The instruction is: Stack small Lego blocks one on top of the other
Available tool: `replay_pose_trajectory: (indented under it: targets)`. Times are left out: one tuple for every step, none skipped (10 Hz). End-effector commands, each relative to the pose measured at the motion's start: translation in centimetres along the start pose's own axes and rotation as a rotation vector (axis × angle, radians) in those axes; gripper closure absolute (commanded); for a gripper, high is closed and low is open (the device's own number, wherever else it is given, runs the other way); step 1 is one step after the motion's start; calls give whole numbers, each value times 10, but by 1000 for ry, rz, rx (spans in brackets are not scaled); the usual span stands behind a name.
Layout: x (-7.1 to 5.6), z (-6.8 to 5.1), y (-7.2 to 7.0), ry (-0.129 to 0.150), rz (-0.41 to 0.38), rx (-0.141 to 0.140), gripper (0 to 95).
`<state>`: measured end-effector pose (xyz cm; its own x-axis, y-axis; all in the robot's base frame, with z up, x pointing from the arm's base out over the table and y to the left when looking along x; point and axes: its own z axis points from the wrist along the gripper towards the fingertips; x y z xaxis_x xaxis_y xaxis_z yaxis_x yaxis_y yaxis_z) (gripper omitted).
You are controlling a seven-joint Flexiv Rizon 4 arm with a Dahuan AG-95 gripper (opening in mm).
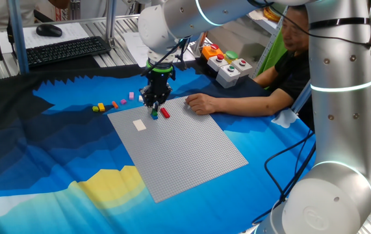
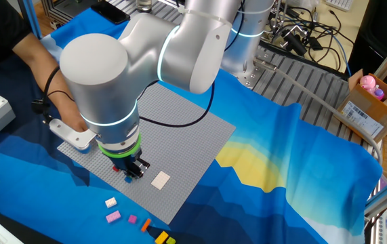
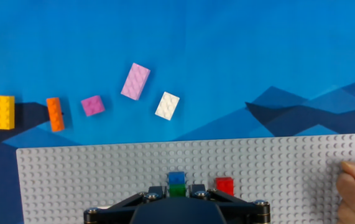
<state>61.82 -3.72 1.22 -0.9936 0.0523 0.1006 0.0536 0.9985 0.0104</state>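
My gripper (image 3: 176, 191) stands low over the grey baseplate (image 3: 102, 174), near its far edge. A green block (image 3: 176, 189) sits between the fingers, with a thin dark gap on each side. A blue block (image 3: 176, 178) touches it just beyond. A red block (image 3: 224, 185) rests on the plate a little to the right. Loose on the blue cloth past the plate lie a white block (image 3: 167, 105), a pink block (image 3: 135, 81), a magenta block (image 3: 92, 105), an orange block (image 3: 55, 114) and a yellow block (image 3: 3, 112). In one fixed view the gripper (image 1: 154, 104) hides part of the stack.
A cream flat tile (image 1: 140, 125) lies on the baseplate (image 1: 185, 149). A person's hand (image 1: 201, 103) rests on the plate's corner, close to the red block (image 1: 165, 113). A grey button box (image 1: 227, 68) stands behind it. A keyboard (image 1: 68, 50) is at the back left.
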Motion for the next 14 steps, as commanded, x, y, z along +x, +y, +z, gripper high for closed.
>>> replay_pose_trajectory:
  targets:
    - [1, -1, 1, 2, 2, -1, 760]
    - [2, -2, 2, 2, 4, -1, 760]
    - [2, -2, 2, 2, 6, 0, 760]
    - [2, -1, 3, 2, 6, 0, 760]
    - [2, -1, 3, 2, 6, 0, 760]
    - [2, -1, 3, 1, 6, 0, 760]
    - [2, -1, 3, 1, 7, 0, 760]
    - [2, -1, 3, 0, 6, 1, 760]
    - [2, -3, 2, 1, 3, 2, 760]
    - [3, -4, 2, 3, 1, 4, 760]
    - [3, -6, 2, 4, 0, 6, 760]
    - [4, -7, 2, 4, 1, 8, 760]
    - [5, -11, 1, 6, 0, 11, 760]
    - [6, -14, 0, 11, -3, 12, 760]
